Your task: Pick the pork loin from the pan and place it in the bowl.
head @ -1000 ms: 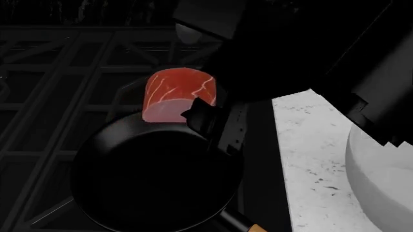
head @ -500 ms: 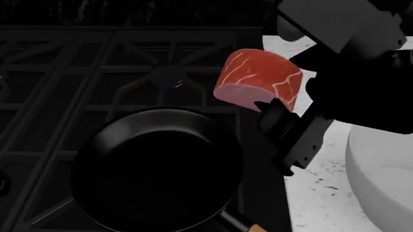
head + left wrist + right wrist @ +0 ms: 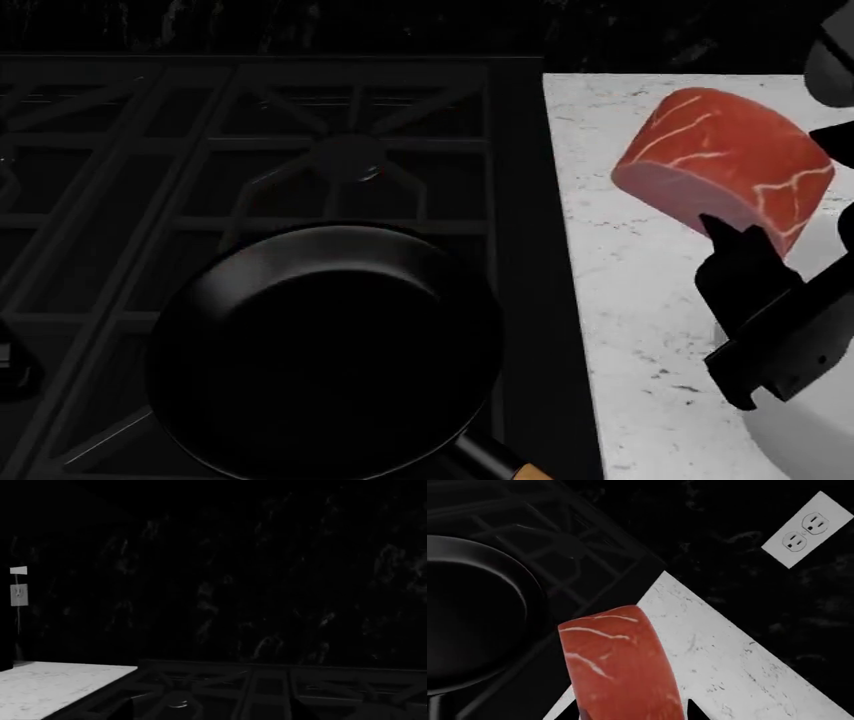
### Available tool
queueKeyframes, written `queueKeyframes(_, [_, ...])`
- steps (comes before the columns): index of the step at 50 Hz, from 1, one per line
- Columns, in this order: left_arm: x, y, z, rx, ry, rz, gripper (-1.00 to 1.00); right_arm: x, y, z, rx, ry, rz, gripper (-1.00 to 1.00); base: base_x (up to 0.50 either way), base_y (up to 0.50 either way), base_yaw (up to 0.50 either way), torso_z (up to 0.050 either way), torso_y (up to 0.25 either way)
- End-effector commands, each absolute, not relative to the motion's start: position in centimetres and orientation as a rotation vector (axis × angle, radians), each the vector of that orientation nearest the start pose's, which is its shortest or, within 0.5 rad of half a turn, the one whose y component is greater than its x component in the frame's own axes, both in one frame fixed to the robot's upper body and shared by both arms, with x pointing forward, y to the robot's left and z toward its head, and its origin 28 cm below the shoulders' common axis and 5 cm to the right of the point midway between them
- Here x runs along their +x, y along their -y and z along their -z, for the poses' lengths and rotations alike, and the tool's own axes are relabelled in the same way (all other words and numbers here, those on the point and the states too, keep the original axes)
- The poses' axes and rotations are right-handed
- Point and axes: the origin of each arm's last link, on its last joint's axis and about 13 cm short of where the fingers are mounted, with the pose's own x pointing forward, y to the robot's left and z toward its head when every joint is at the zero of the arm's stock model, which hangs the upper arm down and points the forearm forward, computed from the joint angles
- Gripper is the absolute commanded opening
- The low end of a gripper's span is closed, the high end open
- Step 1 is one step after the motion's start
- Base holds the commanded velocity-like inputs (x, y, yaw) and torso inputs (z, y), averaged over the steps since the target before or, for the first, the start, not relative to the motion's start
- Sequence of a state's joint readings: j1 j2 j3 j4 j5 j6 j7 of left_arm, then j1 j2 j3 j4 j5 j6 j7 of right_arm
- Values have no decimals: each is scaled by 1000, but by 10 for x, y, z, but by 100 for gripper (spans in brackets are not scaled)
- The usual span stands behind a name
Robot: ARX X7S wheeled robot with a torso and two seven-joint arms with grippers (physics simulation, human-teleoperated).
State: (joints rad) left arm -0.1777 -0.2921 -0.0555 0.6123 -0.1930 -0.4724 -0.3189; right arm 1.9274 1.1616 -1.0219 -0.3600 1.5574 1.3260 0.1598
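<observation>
My right gripper [image 3: 747, 235] is shut on the pork loin [image 3: 727, 170], a red marbled chunk with a pale pink cut side, and holds it in the air over the white counter [image 3: 627, 300], right of the stove. The loin also fills the lower middle of the right wrist view [image 3: 620, 670]. The black pan [image 3: 327, 350] with its tan handle end [image 3: 534, 472] sits empty on the stove and also shows in the right wrist view [image 3: 474, 610]. The light grey bowl [image 3: 801, 440] shows only as a sliver at the lower right, partly hidden by my arm. My left gripper just shows at the left edge.
The dark stove grates [image 3: 267, 140] lie left of the counter. A dark backsplash with a white outlet [image 3: 804, 530] stands behind. The left wrist view shows a counter corner [image 3: 60, 685] and grates [image 3: 267, 690].
My right gripper has carried the pork loin up out of the pan and rightward, from over the stove to over the white counter. The pan now lies empty.
</observation>
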Motion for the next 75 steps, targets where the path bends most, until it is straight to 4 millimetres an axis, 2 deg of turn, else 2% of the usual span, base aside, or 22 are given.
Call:
queueKeyframes(1, [226,-258,-150,77,325,-252,100,179,228,-365,-532,-298,-201,-100,0,0,0,0,0])
queueKeyframes(4, [226,-258,-143,75,319,-252,100,172,232,-365,-511,-283,-174,-100,0,0,0,0,0])
queueKeyframes(11, [227,-258,-147,73,318,-248,100,163,239,-358,-495,-300,-126,-100,0,0,0,0,0])
queueKeyframes(12, [227,-257,-137,72,318,-247,100,162,239,-357,-494,-304,-121,-100,0,0,0,0,0])
queueKeyframes(14, [227,-257,-147,72,317,-245,100,161,241,-355,-488,-307,-111,-100,0,0,0,0,0])
queueKeyframes(24, [229,-256,-139,67,316,-239,100,152,249,-349,-473,-334,-54,-100,0,0,0,0,0])
queueKeyframes(27, [229,-256,-145,66,316,-240,100,151,251,-347,-469,-341,-38,-100,0,0,0,0,0])
queueKeyframes(40, [228,-258,-141,61,310,-246,100,156,254,-340,-476,-384,-11,-100,0,0,0,0,0])
queueKeyframes(41, [228,-258,-132,60,310,-246,100,155,254,-340,-474,-386,-9,-100,0,0,0,0,0])
queueKeyframes(43, [228,-258,-141,58,308,-246,100,157,254,-340,-476,-390,-6,-100,0,0,0,0,0])
queueKeyframes(48, [227,-260,-141,55,307,-250,100,159,253,-339,-479,-399,1,-100,0,0,0,0,0])
queueKeyframes(52, [227,-260,-130,56,306,-251,100,160,254,-335,-478,-410,7,-100,0,0,0,0,0])
queueKeyframes(53, [227,-260,-140,56,306,-250,100,160,255,-335,-478,-414,10,-100,0,0,0,0,0])
queueKeyframes(54, [227,-260,-132,56,306,-250,100,159,254,-335,-477,-414,9,-100,0,0,0,0,0])
queueKeyframes(61, [228,-259,-139,55,303,-248,100,160,257,-330,-478,-434,18,-100,0,0,0,0,0])
queueKeyframes(62, [228,-259,-130,55,303,-248,100,160,257,-329,-477,-435,17,-100,0,0,0,0,0])
queueKeyframes(66, [228,-259,-138,54,300,-251,100,160,258,-327,-476,-445,22,-100,0,0,0,0,0])
queueKeyframes(68, [228,-259,-126,53,300,-250,100,160,258,-326,-477,-448,23,-100,0,0,0,0,0])
queueKeyframes(69, [228,-259,-137,52,299,-250,100,161,258,-325,-477,-452,24,-100,0,0,0,0,0])
queueKeyframes(72, [228,-259,-138,52,297,-250,100,162,259,-323,-477,-459,27,-100,0,0,0,0,0])
queueKeyframes(73, [228,-260,-129,52,298,-251,100,163,258,-323,-478,-459,24,-100,0,0,0,0,0])
queueKeyframes(75, [228,-260,-137,52,298,-252,100,164,258,-321,-479,-463,25,-100,0,0,0,0,0])
